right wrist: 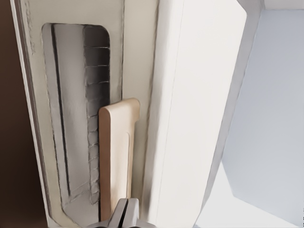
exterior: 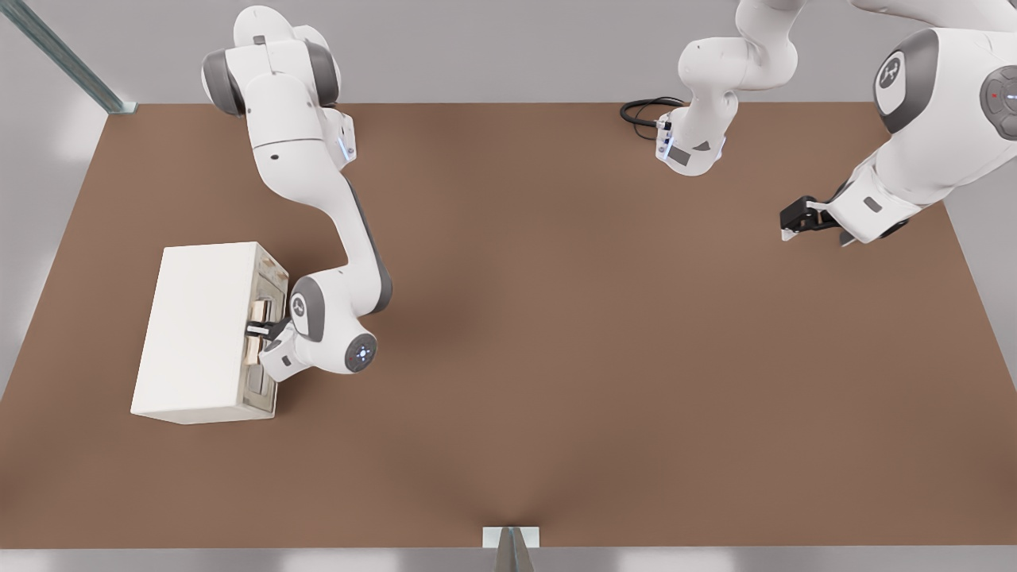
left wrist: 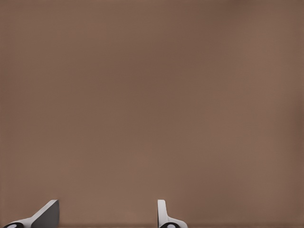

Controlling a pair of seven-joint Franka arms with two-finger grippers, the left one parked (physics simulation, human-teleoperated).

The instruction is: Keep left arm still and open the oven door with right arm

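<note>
surface: plain brown table (exterior: 556,357), grey walls around it.
oven: white box (exterior: 199,330) near the front view's left edge, resting on the table.
oven door: cream frame (right wrist: 71,118), tan handle (right wrist: 116,156), facing the right arm (exterior: 318,206).
gripper: (exterior: 261,331) fingers closed together at the handle.

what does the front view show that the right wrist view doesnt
Only the front view shows the whole oven box and the right arm. Only the right wrist view shows the rack ribs behind the window. Both show the oven door and its tan handle.
</note>
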